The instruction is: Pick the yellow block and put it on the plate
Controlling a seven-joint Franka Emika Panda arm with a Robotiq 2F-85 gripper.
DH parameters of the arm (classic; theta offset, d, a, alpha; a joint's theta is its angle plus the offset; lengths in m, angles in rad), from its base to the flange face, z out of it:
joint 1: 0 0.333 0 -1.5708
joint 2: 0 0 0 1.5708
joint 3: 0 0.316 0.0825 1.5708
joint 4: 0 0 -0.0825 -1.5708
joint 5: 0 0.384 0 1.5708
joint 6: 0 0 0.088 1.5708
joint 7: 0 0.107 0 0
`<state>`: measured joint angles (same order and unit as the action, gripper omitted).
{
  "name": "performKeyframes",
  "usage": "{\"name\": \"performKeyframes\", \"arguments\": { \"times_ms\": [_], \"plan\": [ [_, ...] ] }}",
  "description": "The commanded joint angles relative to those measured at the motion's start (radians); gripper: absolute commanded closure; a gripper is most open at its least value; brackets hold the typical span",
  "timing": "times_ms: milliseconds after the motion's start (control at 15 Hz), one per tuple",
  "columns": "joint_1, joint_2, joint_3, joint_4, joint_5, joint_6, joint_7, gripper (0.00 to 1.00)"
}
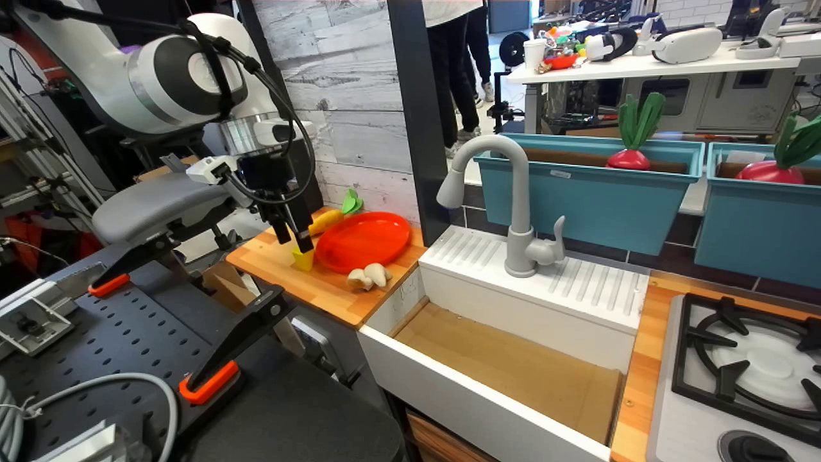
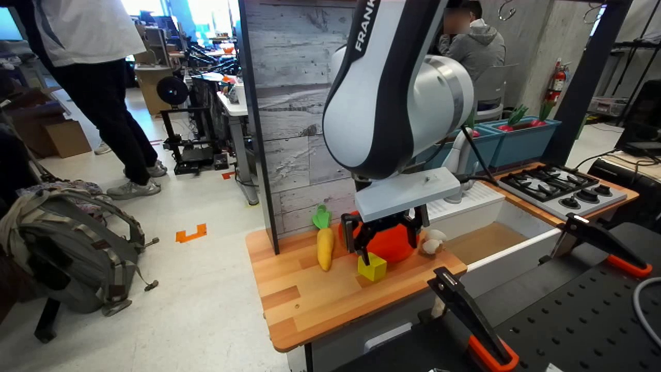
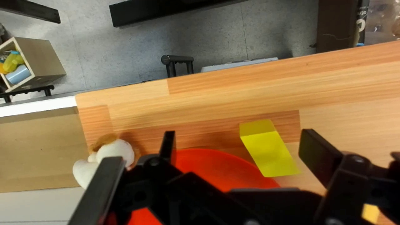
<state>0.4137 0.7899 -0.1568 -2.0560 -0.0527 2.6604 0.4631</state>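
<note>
The yellow block (image 1: 303, 259) stands on the wooden counter beside the plate; it also shows in an exterior view (image 2: 374, 268) and in the wrist view (image 3: 268, 151). The round red-orange plate (image 1: 365, 240) lies next to it, partly behind my gripper in an exterior view (image 2: 395, 243) and in the wrist view (image 3: 212, 165). My gripper (image 1: 294, 240) is open and empty just above the block. In the wrist view the block shows between the fingers (image 3: 242, 150), nearer the right one, with a visible gap on both sides.
A toy carrot (image 2: 325, 249) lies beside the plate near the wood-panel wall (image 1: 359, 141). Whitish lumps (image 1: 369, 276) lie between the plate and the sink (image 1: 410, 346). A grey faucet (image 1: 521, 192) rises behind the sink. Black clamps (image 2: 472, 315) stand by the counter's front.
</note>
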Motion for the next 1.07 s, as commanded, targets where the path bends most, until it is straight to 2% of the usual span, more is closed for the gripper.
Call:
{"name": "performKeyframes", "arguments": {
  "times_ms": [0,400,1000],
  "plan": [
    [0.007,0.012,-0.001,-0.006,-0.018,0.062,0.020,0.00],
    [0.004,0.044,0.012,0.000,0.002,0.128,0.005,0.00],
    [0.002,0.061,0.036,0.002,0.013,0.137,-0.005,0.00]
  ]
}}
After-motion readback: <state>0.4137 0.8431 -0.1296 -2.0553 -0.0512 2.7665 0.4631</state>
